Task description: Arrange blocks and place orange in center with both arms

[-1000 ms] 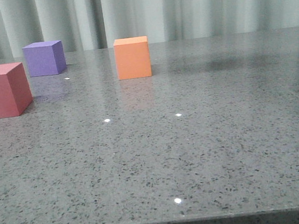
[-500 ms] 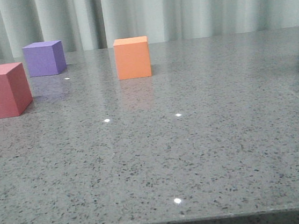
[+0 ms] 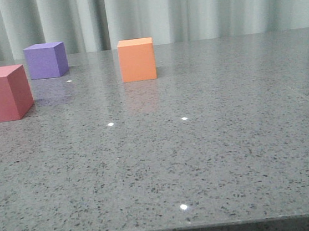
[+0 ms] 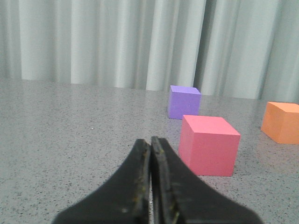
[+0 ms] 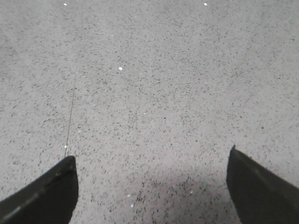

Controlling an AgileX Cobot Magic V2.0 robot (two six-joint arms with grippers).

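Observation:
The orange cube (image 3: 137,59) stands on the grey speckled table (image 3: 202,143) toward the back, left of centre. The purple cube (image 3: 46,60) is at the far left and the pinkish-red cube (image 3: 0,94) sits nearer at the left edge. No gripper shows in the front view. In the left wrist view my left gripper (image 4: 151,142) is shut and empty, low over the table, with the pinkish-red cube (image 4: 208,145) close beside it, the purple cube (image 4: 184,102) behind and the orange cube (image 4: 281,122) further off. My right gripper (image 5: 152,156) is open and empty over bare table.
Pale pleated curtains (image 3: 186,6) hang behind the table. The table's front edge (image 3: 167,230) runs along the bottom of the front view. A thin seam line (image 5: 71,112) crosses the table surface in the right wrist view.
A dark part of an arm at the top of the front view moved right and left the frame, along with its shadow on the table. The cubes have not moved.

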